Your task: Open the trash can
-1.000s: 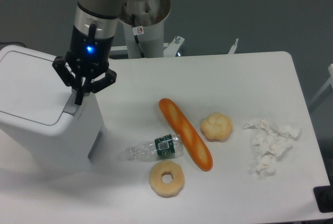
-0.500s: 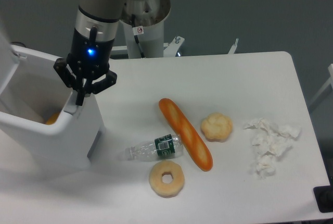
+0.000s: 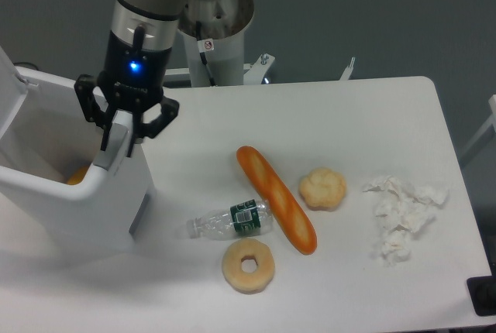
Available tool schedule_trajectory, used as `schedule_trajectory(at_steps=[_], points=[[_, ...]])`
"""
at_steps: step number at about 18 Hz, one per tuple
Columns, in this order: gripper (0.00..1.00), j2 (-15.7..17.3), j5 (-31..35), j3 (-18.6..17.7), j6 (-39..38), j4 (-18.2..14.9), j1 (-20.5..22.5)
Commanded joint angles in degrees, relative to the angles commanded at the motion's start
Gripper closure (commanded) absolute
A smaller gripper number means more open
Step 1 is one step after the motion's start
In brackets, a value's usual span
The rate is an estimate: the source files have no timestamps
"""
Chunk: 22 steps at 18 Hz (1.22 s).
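The trash can (image 3: 93, 209) is a big white bin at the table's left, standing open, with its lid (image 3: 6, 93) swung up at the frame's left edge. Something orange (image 3: 75, 175) lies inside. My gripper (image 3: 117, 145) hangs just over the bin's front right rim, above the grey push tab (image 3: 116, 135). Its dark fingers (image 3: 103, 138) stand a little apart with the tab showing between them, holding nothing.
On the table to the right of the bin lie a clear plastic bottle (image 3: 230, 221), a long bread loaf (image 3: 277, 199), a ring doughnut (image 3: 248, 266), a round bun (image 3: 322, 188) and crumpled white tissue (image 3: 403, 213).
The lid, flat a second ago, has sprung up and the bin now stands open. My gripper has lifted slightly and its fingers have parted.
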Motion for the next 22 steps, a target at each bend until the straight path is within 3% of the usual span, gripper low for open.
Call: schedule_trajectory(at_steps=[6,9,12,18,22], points=[[0.0,-0.6,1.6,-0.8,14.3,-0.3,9.9],[0.0,-3.9,8.0,-3.2,16.2,0.4,12.7],[0.0,-8.8,13.3,-2.6,16.6,0.4,16.2],[0.0,-14.1,18.4,-1.8,38.3,0.0,22.8],[0.0,-16.2,21.0,-1.0,53.0,0.0,24.0]])
